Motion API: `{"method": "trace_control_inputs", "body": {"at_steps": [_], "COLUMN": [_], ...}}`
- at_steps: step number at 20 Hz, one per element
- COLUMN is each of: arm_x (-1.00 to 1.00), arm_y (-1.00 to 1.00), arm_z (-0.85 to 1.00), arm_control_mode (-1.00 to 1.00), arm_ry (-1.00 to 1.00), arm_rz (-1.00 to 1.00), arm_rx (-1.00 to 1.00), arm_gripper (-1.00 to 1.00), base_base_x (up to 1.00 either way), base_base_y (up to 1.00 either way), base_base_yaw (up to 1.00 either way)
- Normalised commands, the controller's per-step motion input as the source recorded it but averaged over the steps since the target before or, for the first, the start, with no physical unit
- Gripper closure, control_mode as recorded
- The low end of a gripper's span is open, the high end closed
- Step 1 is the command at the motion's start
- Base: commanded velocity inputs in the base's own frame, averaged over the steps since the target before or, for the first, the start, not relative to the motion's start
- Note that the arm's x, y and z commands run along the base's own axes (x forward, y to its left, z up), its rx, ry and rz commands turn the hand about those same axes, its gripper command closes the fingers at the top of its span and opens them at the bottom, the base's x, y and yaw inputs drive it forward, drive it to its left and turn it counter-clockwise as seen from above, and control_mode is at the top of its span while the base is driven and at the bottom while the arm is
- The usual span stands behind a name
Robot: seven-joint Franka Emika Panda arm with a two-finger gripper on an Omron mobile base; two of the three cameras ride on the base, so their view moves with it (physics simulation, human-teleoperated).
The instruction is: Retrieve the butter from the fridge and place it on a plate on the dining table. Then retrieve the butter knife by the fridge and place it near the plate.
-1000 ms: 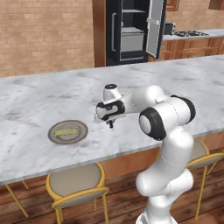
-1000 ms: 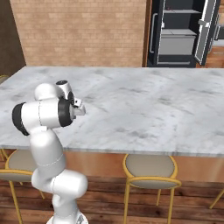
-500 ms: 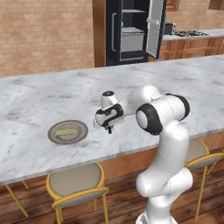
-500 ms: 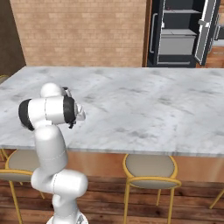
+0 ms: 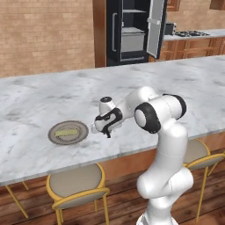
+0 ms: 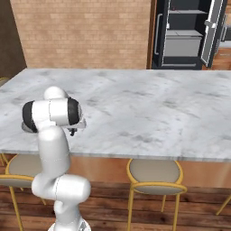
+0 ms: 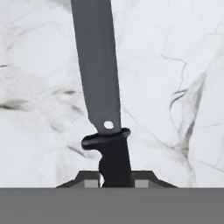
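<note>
In the left base view you see the butter (image 5: 67, 131) lying on the plate (image 5: 56, 136), which sits on the marble worktop (image 5: 52, 94). That half looks done. The gripper (image 5: 107, 133) hangs low just beside the plate's right rim, likely because the knife belongs near it. The fridge (image 5: 132, 30) stands open far behind.

In the right base view your arm hides most of the hand; the gripper (image 6: 73, 131) sits low over the worktop's near edge.

In the hand view the butter knife (image 7: 99, 87) has its dark handle between the jaws, which are closed tight on it. The blade points straight away from them over bare marble.
</note>
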Motion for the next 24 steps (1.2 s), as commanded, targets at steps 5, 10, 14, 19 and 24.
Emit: {"method": "trace_control_inputs", "body": {"at_steps": [5,10,14,19,24], "arm_x": [0.24,0.45,0.42,0.18,0.01], "arm_y": [0.15,0.27,0.4,0.23,0.0], "arm_z": [-0.15,-0.05,-0.04,-0.08,-0.16], "arm_control_mode": [-1.0,-1.0,-1.0,-1.0,-1.0], "arm_ry": [0.0,0.01,0.05,0.05,0.02], "arm_rz": [-0.04,-0.08,-0.11,-0.07,-0.03], "arm_rx": [0.0,0.0,0.0,0.0,0.02], "arm_gripper": [1.0,1.0,1.0,1.0,-1.0], "base_base_x": [0.0,0.0,0.0,0.0,0.0], "base_base_y": [0.0,0.0,0.0,0.0,0.0], "base_base_yaw": [0.0,0.0,0.0,0.0,0.0]}}
